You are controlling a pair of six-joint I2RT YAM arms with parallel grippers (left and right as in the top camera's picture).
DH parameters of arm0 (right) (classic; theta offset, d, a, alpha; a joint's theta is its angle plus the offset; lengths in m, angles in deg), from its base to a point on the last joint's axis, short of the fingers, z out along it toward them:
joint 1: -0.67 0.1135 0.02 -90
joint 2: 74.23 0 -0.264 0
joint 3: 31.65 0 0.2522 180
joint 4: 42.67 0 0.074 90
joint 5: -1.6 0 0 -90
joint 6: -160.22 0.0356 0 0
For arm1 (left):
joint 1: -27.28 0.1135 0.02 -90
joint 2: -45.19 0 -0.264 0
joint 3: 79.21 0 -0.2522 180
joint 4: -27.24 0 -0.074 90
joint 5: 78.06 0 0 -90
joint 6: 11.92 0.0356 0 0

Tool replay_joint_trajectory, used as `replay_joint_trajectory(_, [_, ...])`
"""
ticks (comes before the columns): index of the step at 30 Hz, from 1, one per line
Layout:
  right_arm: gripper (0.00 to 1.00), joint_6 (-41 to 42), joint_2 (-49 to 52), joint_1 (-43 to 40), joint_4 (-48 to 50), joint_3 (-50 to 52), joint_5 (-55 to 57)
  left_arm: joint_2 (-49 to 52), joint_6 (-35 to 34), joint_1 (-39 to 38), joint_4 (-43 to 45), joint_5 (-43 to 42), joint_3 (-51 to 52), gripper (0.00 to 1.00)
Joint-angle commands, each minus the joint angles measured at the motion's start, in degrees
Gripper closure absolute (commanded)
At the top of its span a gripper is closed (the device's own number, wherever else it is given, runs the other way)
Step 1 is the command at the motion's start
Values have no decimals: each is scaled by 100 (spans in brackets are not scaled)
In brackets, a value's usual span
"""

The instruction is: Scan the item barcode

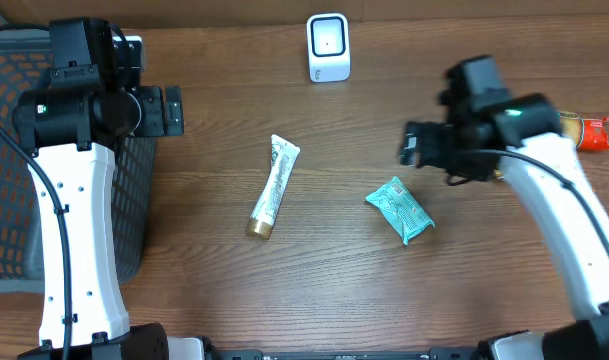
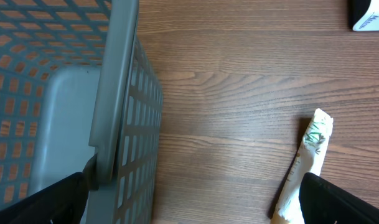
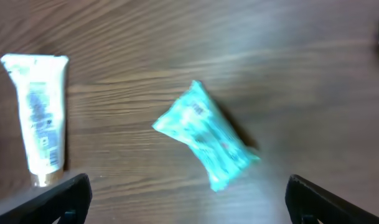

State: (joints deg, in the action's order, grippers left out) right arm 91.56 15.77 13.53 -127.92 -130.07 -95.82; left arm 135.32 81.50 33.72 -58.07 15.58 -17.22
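Observation:
A white barcode scanner (image 1: 328, 47) stands at the back middle of the table. A white tube with a gold cap (image 1: 273, 186) lies in the middle, and a teal packet (image 1: 400, 210) lies to its right. My right gripper (image 1: 409, 145) hovers open just above and behind the packet; the right wrist view shows the packet (image 3: 208, 134) and the tube (image 3: 40, 112) to its left, with nothing between the jaws (image 3: 189, 202). My left gripper (image 1: 174, 110) is open and empty beside the basket, with the tube (image 2: 307, 165) near its right finger (image 2: 345, 205).
A dark mesh basket (image 1: 14, 150) fills the left side, its rim (image 2: 117, 93) right under my left wrist. A red package (image 1: 594, 133) lies at the far right edge behind my right arm. The scanner's corner (image 2: 369, 15) shows at the top right of the left wrist view.

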Motion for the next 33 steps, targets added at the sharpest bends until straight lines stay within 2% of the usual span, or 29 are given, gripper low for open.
replay_joint_trajectory(1, [0, 267, 138, -205, 26, 522, -90, 52, 87, 31, 20, -50, -52, 0])
replay_joint_trajectory(7, [0, 269, 140, -330, 619, 1888, -439, 52, 87, 31, 17, -50, -52, 0])
replay_joint_trajectory(10, [5, 273, 140, -330, 1003, 2490, -579, 52, 87, 31, 17, -50, -52, 1])
replay_joint_trajectory(13, [15, 273, 140, -330, 1325, 2885, -691, 52, 87, 31, 20, -50, -52, 0])
replay_joint_trajectory(16, [32, 271, 140, -317, 1878, 3244, -896, 52, 87, 31, 17, -50, -52, 0])
replay_joint_trajectory(19, [41, 271, 153, -319, 2522, 3578, -1012, 52, 87, 31, 17, -50, -52, 0])
replay_joint_trajectory(24, [46, 131, 190, -319, 3421, 3871, -1025, 52, 87, 31, 17, -50, -52, 0])
replay_joint_trajectory(30, [46, -538, 201, -319, 4789, 3871, -1001, 52, 87, 31, 17, -48, -52, 0])
replay_joint_trajectory(33, [46, -535, 201, -319, 5189, 3871, -999, 52, 87, 31, 17, -48, -52, 0])
